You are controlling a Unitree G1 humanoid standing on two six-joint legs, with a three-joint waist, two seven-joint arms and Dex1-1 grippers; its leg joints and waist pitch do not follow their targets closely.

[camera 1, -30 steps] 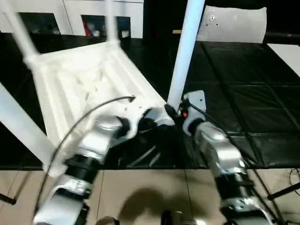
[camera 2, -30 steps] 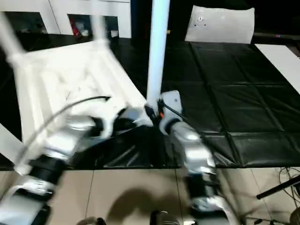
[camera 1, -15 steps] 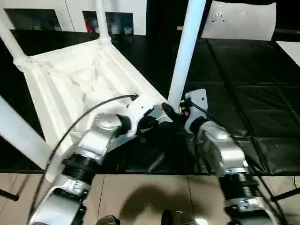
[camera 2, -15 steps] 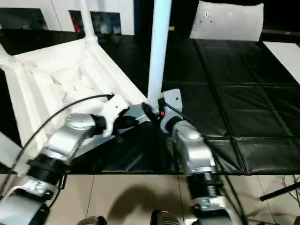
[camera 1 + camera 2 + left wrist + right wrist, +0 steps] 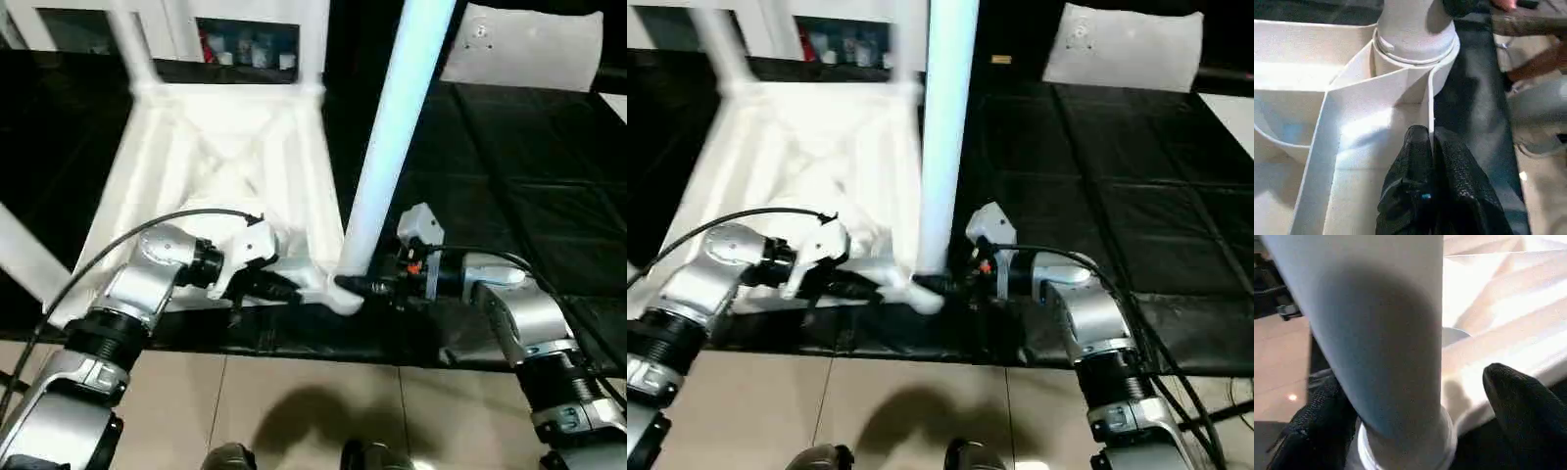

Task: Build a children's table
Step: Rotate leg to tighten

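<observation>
The children's table lies upside down on the black mats, ribbed underside up, with white legs standing in its corner sockets. The nearest leg rises from the near right socket. My left gripper is shut on the thin rim wall beside that socket, and its fingers pinch the wall. My right gripper reaches in from the right at the leg's base. It is open, with one finger on each side of the leg.
A flat white panel with a small round fitting leans at the back right. A white cabinet with glass doors stands behind the table. Black mats cover the work table's top to the right, and beige tiles run along the near edge.
The table has turned, so it sits squarer in view. My right gripper's fingers have spread apart around the leg's base. My left gripper stays pinched on the rim.
</observation>
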